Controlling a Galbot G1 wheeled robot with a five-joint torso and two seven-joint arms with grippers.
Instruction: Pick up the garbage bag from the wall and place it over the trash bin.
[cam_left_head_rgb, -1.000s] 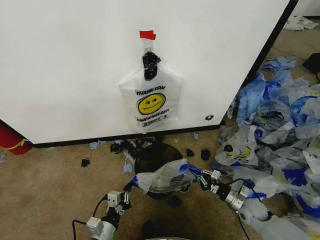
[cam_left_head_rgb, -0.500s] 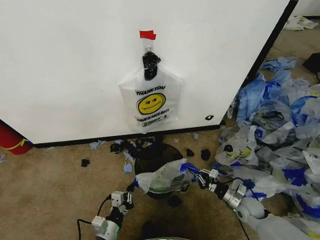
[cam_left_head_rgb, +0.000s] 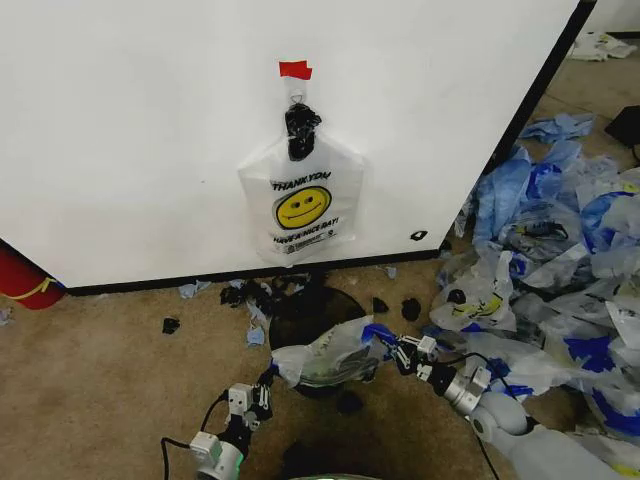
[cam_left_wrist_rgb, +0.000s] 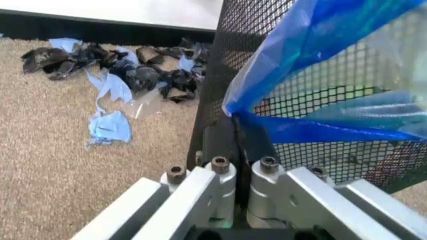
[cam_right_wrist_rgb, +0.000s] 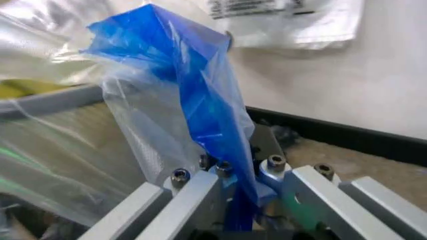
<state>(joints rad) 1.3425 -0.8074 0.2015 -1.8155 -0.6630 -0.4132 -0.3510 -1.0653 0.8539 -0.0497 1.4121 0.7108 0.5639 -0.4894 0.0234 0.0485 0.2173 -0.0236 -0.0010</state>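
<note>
The garbage bag (cam_left_head_rgb: 325, 355) is stretched over the near rim of the trash bin (cam_left_head_rgb: 310, 310), a black mesh wastebasket standing on tan carpet (cam_left_head_rgb: 100, 380) just in front of a white wall (cam_left_head_rgb: 150, 130). The left end effector (cam_left_head_rgb: 262, 392) has its fingers pressed together on the bag's blue edge at the bin's left side; in the left wrist view that blue plastic (cam_left_wrist_rgb: 313, 115) lies against the mesh. The right end effector (cam_left_head_rgb: 398, 352) pinches the bag's blue handle on the bin's right side. On the wall a whiter smiley "THANK YOU" bag (cam_left_head_rgb: 302, 205) hangs below a strip of red tape (cam_left_head_rgb: 295, 69). Black scraps (cam_left_head_rgb: 250, 293) and blue scraps (cam_left_head_rgb: 188, 290) litter the carpet along the wall's dark baseboard (cam_left_head_rgb: 200, 277). A heap of clear-and-blue bags (cam_left_head_rgb: 560, 240) covers the floor to the right.
</note>
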